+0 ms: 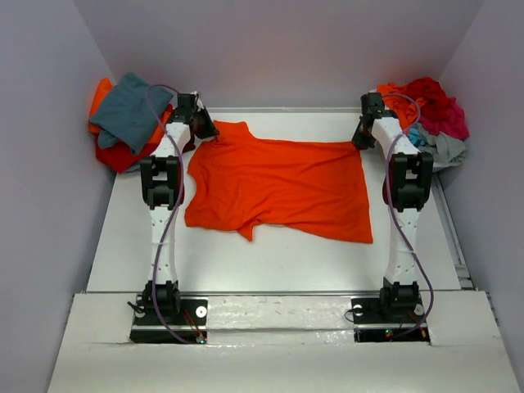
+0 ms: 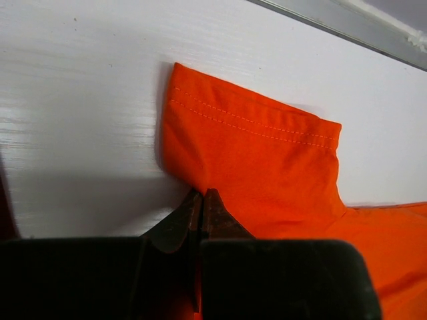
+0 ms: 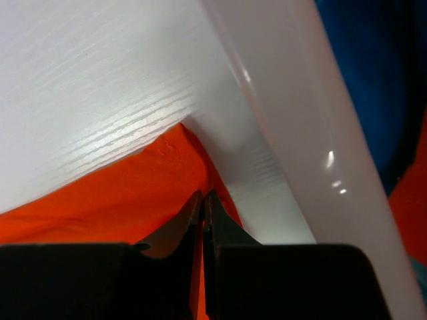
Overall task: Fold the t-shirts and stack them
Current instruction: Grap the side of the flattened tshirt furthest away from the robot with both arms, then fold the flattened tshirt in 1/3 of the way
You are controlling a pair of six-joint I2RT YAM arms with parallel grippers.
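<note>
Currently | left fingers (image 2: 175,230) pinch orange t-shirt (image 1: 278,184) sleeve | right fingers (image 3: 221,228) pinch corner | tips hidden overhead

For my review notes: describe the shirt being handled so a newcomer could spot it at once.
Start at the white table. Spread across its middle lies a bright orange short-sleeved cloth t-shirt, its far edge pinched by the left claw and right claw. Unlike the left pile and right pile of shirts at the far corners, it lies alone and opened out.

Bright light is reflected as glare off the surface (image 2: 73,127), and a soft shadow is cast beside the orange t-shirt (image 2: 267,167).
</note>
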